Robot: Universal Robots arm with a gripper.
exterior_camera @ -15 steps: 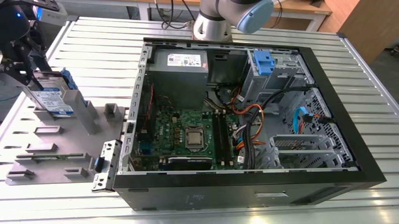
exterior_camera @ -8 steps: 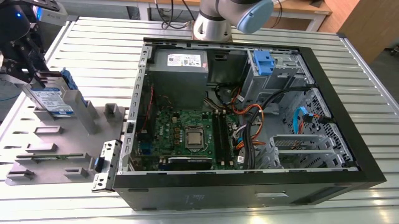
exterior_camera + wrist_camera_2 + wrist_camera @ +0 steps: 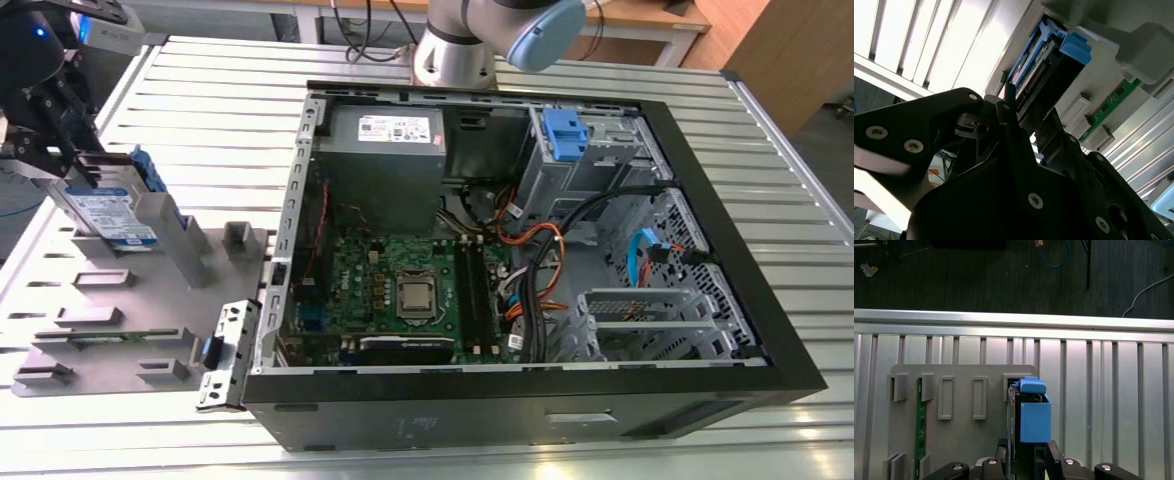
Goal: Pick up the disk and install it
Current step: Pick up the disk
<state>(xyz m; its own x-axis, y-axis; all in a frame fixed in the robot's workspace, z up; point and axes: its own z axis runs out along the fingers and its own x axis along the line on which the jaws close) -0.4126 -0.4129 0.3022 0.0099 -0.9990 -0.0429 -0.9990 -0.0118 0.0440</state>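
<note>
The disk (image 3: 114,215) stands on edge in a slot of the grey holder plate (image 3: 134,310) on the desk (image 3: 214,100), at the exterior view's left, well apart from the open computer case (image 3: 534,250). The claw (image 3: 70,158) straddles the disk. In the first wrist view its fingers (image 3: 1003,460) seem pressed against the disk's (image 3: 1034,420) sides, gripping it, with a green memory stick (image 3: 919,425) slotted nearby.
</note>
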